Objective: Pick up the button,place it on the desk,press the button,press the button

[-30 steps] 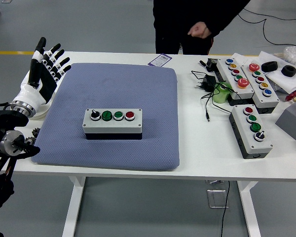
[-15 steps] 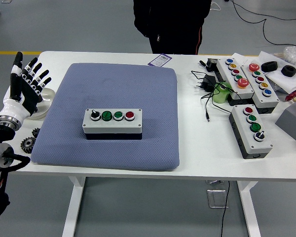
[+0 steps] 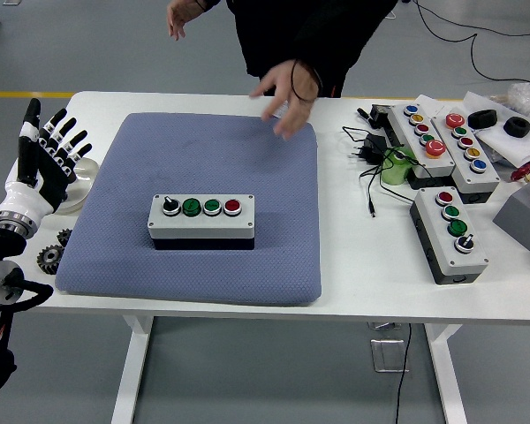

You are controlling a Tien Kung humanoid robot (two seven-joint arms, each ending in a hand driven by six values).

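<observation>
A grey button box [image 3: 201,218] sits in the middle of the blue pad [image 3: 274,256]. Its top holds a black knob, two green buttons and a red button. My left hand [image 3: 44,150] is at the table's left edge, left of the pad, fingers spread and pointing up, holding nothing. It is well away from the box. My right hand is out of view. A person in black stands at the far side; one hand [image 3: 287,93] reaches down over the pad's far edge, the other [image 3: 184,13] is raised.
More button boxes [image 3: 450,231] [image 3: 421,134] [image 3: 466,150], cables and a plug [image 3: 368,150] lie at the right. A grey block [image 3: 523,216] is at the far right. Small gears [image 3: 51,256] and a round dish [image 3: 79,181] lie by my left hand.
My left hand moved left and back off the pad, then held still. The person leaned in and brought a hand down over the pad's far edge.
</observation>
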